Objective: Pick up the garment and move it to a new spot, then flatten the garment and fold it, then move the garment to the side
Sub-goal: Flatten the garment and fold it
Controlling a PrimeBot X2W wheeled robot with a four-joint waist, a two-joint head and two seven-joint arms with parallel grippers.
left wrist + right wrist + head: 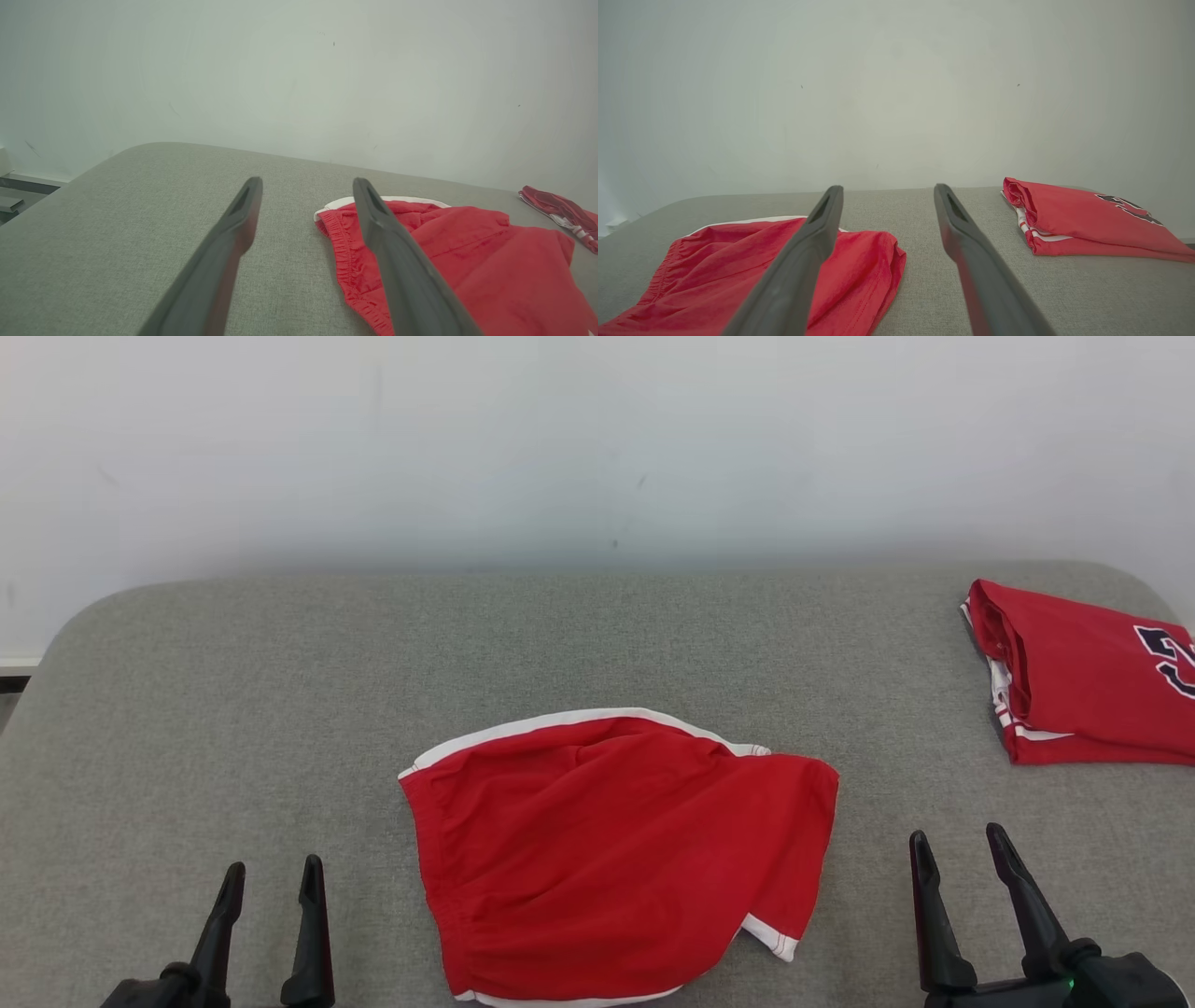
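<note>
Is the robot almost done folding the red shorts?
Not nearly. Done: a red jersey lies folded at the far right. In hand: nothing; the left gripper and right gripper stand open, apart from the cloth. To do: the red shorts lie rumpled in the middle, so lifting, flattening, folding and moving aside all seem ahead.

garment (607, 859): matt cloth | table (233, 709): rough woven fabric | wall (560, 448): smooth, perhaps painted

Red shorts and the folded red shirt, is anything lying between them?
No, only bare grey fabric surface lies between the red shorts and the folded red shirt; the head view shows it.
</note>
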